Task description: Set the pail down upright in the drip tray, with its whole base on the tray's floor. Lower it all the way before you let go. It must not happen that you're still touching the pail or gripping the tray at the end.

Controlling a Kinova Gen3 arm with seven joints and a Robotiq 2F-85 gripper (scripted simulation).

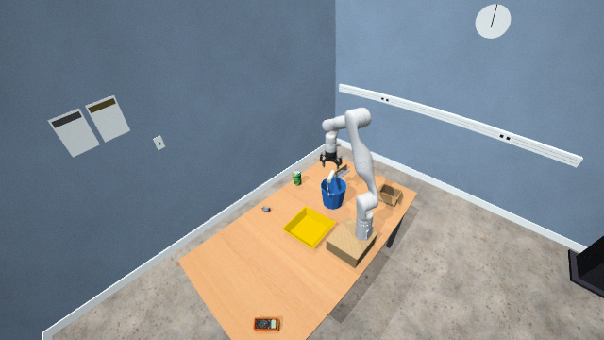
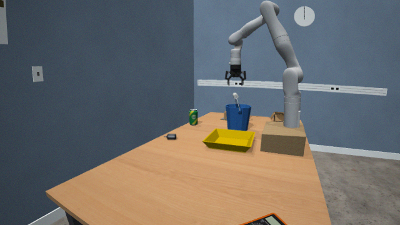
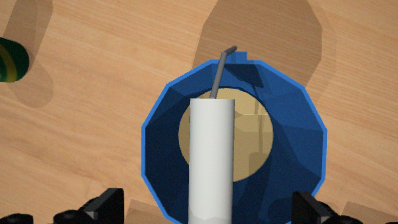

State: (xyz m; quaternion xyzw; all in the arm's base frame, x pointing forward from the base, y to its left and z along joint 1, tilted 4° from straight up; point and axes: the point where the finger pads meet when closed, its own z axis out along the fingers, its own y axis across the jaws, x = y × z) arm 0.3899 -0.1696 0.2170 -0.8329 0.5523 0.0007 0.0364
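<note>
While your claw (image 2: 235, 82) hangs fully spread and grasping nothing, the pail (image 2: 238, 117) stands upright straight below it, well apart from the fingertips. From the wrist view you look down into that pail (image 3: 235, 145): a blue faceted wall, a tan floor inside, and a thin grey bail rising to a white cylindrical grip (image 3: 211, 160) between the two black fingertips. It sits on the wooden surface (image 2: 175, 175), outside the yellow drip tray (image 2: 229, 139), which lies just beside it on the side away from the wall. A green can (image 2: 193, 117) stands off to one side of the claw; its label cannot be read. Beyond the tray a small dark object (image 2: 171, 136) lies near the surface's edge, and an orange meter (image 1: 266, 324) sits at the far end. Blue-grey walls, a white rail (image 2: 312, 86), a round clock (image 2: 304, 16) and a concrete floor (image 1: 472, 283) enclose you.
</note>
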